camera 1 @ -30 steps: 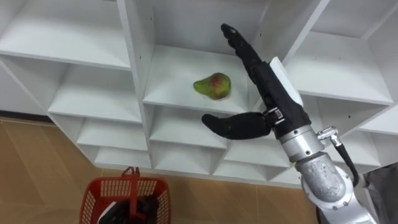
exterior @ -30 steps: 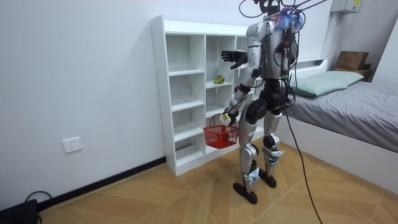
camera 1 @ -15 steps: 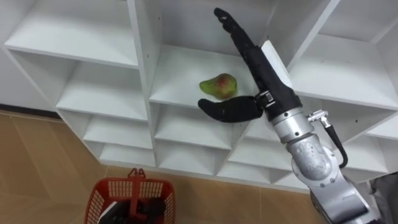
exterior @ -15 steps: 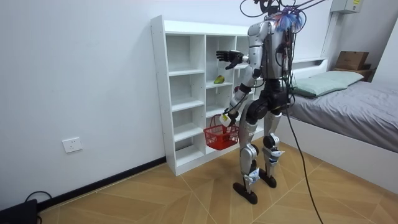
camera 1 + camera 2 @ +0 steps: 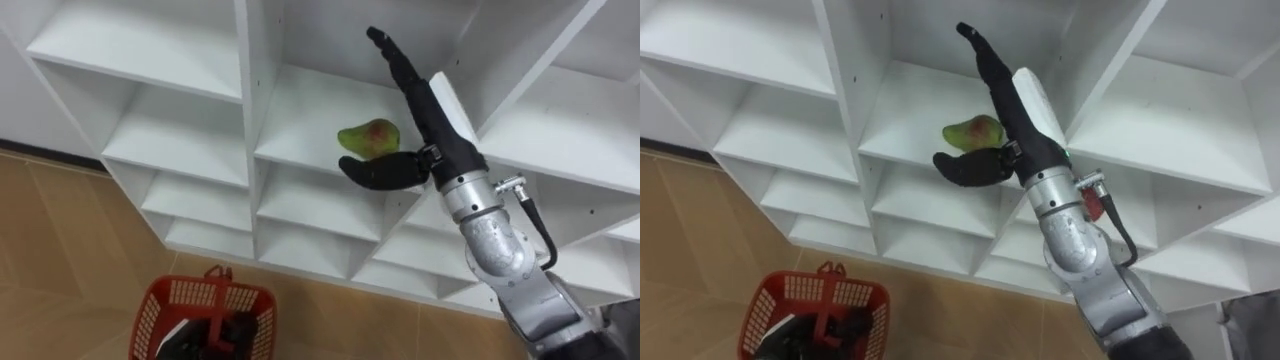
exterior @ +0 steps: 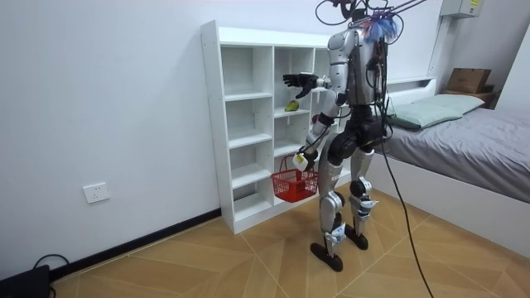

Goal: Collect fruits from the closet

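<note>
A green pear with a red blush (image 5: 368, 137) (image 5: 965, 131) lies on a middle shelf of the white closet (image 5: 248, 120) (image 6: 240, 124). My right hand (image 5: 440, 140) (image 5: 1025, 125) reaches into that cubby, open. Its straight fingers (image 5: 400, 65) pass just right of the pear and its thumb (image 5: 380, 172) sits right below and in front of the fruit. Whether it touches the pear is unclear. My left hand (image 5: 215, 335) (image 6: 300, 157) hangs low, shut on the handle of a red wire basket (image 5: 165, 305) (image 6: 291, 186). I stand facing the closet.
Another cubby, partly behind my right forearm, holds something red. The basket hangs above the wooden floor (image 5: 60, 250) in front of the lowest shelves. A bed (image 6: 472, 136) stands at the room view's right, behind me, with a cardboard box (image 6: 468, 79) beyond it.
My right hand has gone deeper into the cubby, and its thumb has closed in from well below the pear to right under it. The head camera has shifted.
</note>
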